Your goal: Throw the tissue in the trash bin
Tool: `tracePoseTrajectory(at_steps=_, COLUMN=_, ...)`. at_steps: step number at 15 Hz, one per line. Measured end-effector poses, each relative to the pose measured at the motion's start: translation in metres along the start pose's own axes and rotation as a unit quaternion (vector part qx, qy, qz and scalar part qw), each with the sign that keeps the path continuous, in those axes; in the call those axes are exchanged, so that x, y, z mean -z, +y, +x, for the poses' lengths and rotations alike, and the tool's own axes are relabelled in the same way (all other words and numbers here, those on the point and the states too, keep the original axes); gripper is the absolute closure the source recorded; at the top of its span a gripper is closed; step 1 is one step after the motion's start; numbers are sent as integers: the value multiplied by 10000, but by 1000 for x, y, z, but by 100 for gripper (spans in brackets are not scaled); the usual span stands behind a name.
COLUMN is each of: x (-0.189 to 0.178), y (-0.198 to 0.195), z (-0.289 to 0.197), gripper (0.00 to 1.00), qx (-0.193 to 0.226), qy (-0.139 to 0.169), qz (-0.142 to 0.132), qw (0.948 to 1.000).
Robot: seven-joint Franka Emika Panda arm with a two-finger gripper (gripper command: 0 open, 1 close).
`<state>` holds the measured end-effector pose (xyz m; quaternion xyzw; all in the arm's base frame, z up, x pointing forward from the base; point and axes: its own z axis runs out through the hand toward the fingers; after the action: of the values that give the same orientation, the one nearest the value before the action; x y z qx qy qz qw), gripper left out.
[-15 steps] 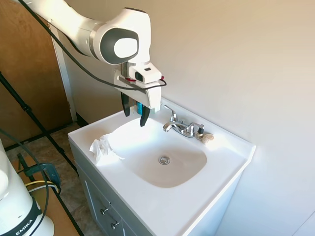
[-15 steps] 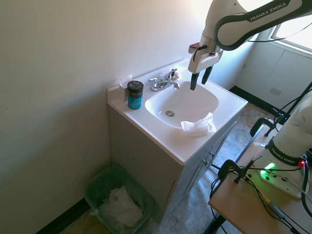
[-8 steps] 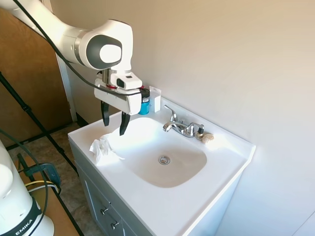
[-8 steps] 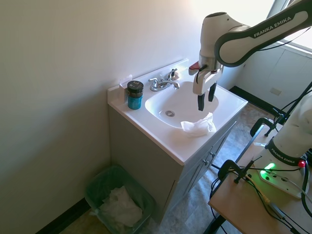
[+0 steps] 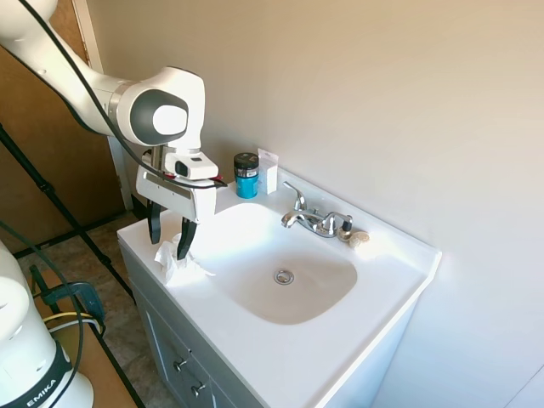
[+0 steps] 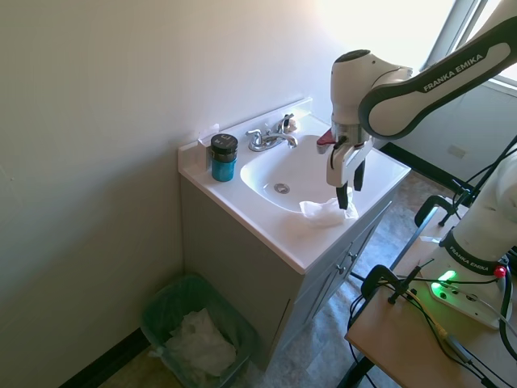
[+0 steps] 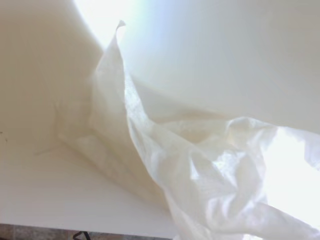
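1. The gripper (image 5: 169,241) hangs point-down from the white arm (image 5: 93,85) with its 2 dark fingers (image 5: 185,239) spread apart and nothing between them; it is released, poised directly over the tissue (image 5: 174,257), the fingertips level with the top of the wad.

2. Step in hand, as judged: descent for the grasp. To do it well, the spread fingers should straddle the highest ridge of the wad, sink far enough to gather several folds, and close before lifting, since thin paper can slip from a shallow pinch. The tips should stop short of pressing hard on the vanity top (image 5: 280,357).

3. The tissue (image 6: 326,212) lies on the front rim of the vanity top, between the front edge and the basin (image 6: 303,173), near the corner on the arm's side. It is a white, crumpled wad with irregular wrinkly folds and 1 peak rising upward; the wrist view shows its thin, finely embossed paper (image 7: 165,155) close by.

4. Farther out, a blue jar with a black lid (image 5: 246,175) stands at the back edge beside the faucet (image 5: 313,218). The trash bin (image 6: 196,333), green and already holding white paper, sits on the floor beside the vanity cabinet, well apart from the tissue.
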<state>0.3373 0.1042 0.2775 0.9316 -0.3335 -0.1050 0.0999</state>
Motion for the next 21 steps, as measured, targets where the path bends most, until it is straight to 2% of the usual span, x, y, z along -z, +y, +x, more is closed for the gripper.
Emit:
tracePoseTrajectory(at_steps=8, x=-38, y=-25, z=11, gripper=100, qx=-45, qy=-106, qz=76, qw=9999)
tracePoseTrajectory(at_steps=21, x=-38, y=-16, z=28, gripper=100, qx=-304, qy=-108, qz=183, qw=9993)
